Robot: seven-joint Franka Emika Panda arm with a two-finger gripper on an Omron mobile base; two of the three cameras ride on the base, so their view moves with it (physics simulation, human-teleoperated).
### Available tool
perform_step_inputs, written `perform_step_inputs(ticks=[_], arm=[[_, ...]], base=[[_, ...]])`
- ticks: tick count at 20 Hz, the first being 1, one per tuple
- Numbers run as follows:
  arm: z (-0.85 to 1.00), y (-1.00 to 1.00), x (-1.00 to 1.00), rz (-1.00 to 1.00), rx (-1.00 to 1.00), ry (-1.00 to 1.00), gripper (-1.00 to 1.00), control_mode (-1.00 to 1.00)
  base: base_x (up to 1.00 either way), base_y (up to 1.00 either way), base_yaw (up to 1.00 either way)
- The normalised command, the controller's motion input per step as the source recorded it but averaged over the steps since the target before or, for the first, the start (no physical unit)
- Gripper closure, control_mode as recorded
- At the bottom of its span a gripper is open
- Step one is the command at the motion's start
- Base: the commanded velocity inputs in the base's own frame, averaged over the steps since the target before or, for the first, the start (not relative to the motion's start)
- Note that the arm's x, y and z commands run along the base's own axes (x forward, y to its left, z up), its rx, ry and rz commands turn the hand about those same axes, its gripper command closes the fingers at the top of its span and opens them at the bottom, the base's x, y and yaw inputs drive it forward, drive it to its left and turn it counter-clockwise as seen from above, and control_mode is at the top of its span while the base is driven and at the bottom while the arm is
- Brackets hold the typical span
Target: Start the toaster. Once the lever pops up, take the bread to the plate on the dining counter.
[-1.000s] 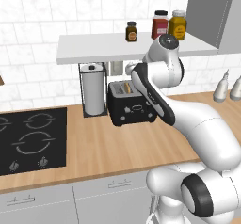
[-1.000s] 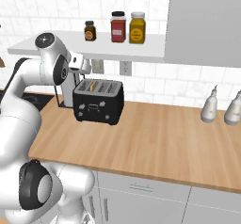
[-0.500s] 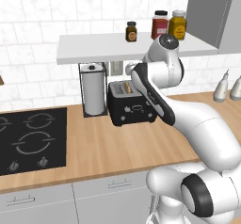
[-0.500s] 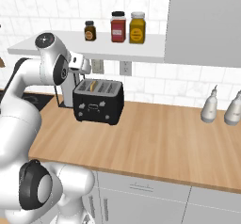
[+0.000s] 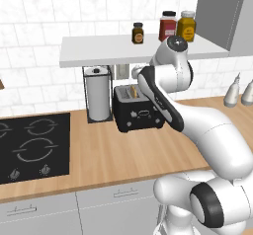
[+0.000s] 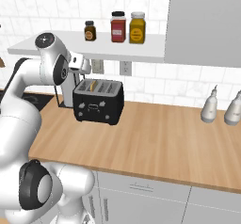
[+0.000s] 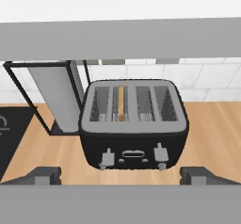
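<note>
The black toaster (image 7: 134, 124) stands on the wood worktop, against the tiled wall, under a white shelf; it also shows in both base views (image 5: 138, 113) (image 6: 99, 100). The bread (image 7: 121, 103) sits upright in a left slot, its tan edge showing (image 5: 133, 92) (image 6: 94, 84). Two small grey levers (image 7: 107, 158) stick out of the toaster's front. My gripper (image 7: 122, 176) hovers in front of and above the toaster, open, with nothing between its fingers. The plate and the dining counter are out of view.
A black paper-towel holder (image 5: 99, 93) stands touching-close on the toaster's left. The white shelf (image 5: 123, 51) with three jars hangs low over the toaster. A black hob (image 5: 29, 145) lies further left. Two grey bottles (image 6: 209, 105) stand at the far right.
</note>
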Motion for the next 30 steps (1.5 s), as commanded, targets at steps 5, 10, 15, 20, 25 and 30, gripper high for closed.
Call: perform_step_inputs(ticks=[5, 10, 15, 20, 25, 30], arm=[[0.00, 0.00, 0.00, 0.00, 0.00, 0.00, -1.00, -1.00], [0.00, 0.00, 0.00, 0.00, 0.00, 0.00, -1.00, -1.00], [0.00, 0.00, 0.00, 0.00, 0.00, 0.00, -1.00, -1.00], [0.00, 0.00, 0.00, 0.00, 0.00, 0.00, -1.00, -1.00], [0.00, 0.00, 0.00, 0.00, 0.00, 0.00, -1.00, -1.00], [0.00, 0.00, 0.00, 0.00, 0.00, 0.00, -1.00, -1.00]], base=[[0.00, 0.00, 0.00], [0.00, 0.00, 0.00], [0.00, 0.00, 0.00], [0.00, 0.00, 0.00], [0.00, 0.00, 0.00], [0.00, 0.00, 0.00]])
